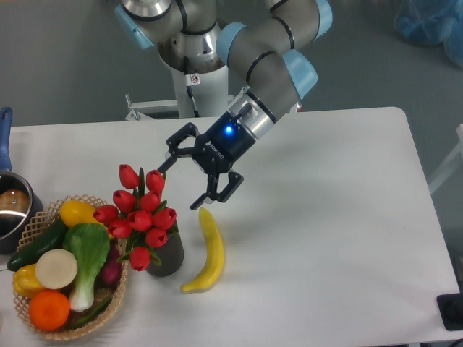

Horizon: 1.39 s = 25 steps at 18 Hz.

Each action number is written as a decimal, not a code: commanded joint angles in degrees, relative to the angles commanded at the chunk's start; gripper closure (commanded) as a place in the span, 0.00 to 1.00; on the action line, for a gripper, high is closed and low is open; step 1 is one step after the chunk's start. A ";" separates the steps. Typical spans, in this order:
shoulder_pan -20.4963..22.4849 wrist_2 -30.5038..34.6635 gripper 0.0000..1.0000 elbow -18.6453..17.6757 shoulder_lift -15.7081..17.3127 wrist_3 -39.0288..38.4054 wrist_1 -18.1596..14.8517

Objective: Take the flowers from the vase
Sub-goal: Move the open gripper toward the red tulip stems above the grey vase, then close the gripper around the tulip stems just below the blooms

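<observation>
The flowers (141, 213), a bunch of red tulip buds with green leaves, stand in the vase (167, 256), a short dark cylinder at the table's front left. My gripper (179, 185) hangs just to the upper right of the bunch, close to the topmost buds. Its fingers are spread wide apart and hold nothing. The stems are hidden inside the vase.
A yellow banana (208, 251) lies right of the vase. A woven basket (108, 311) with vegetables and fruit sits to the left, touching the flowers' side. A pot (10, 210) with a blue handle stands at the left edge.
</observation>
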 joint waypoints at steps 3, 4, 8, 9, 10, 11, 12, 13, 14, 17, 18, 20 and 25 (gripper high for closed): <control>-0.79 0.09 0.00 1.49 -1.49 0.36 0.00; -0.88 0.18 0.00 1.76 -1.84 0.36 0.00; -1.84 0.09 0.00 3.87 -3.78 0.44 0.09; -2.19 0.09 0.00 4.31 -4.57 0.44 0.09; -2.37 0.09 0.00 4.31 -4.75 0.44 0.09; -2.37 0.09 0.00 4.40 -4.92 0.44 0.09; -2.46 0.18 0.00 4.57 -5.10 0.44 0.09; -2.46 0.09 0.00 5.01 -5.80 0.44 0.09; -2.55 0.09 0.00 5.36 -5.98 0.44 0.09; -3.77 0.09 0.00 7.03 -7.64 0.27 0.09; -4.04 -0.17 0.00 7.30 -8.26 0.27 0.09; -4.39 -0.26 0.00 8.09 -9.05 0.36 0.26; -6.24 -0.26 0.00 10.02 -10.90 0.36 0.26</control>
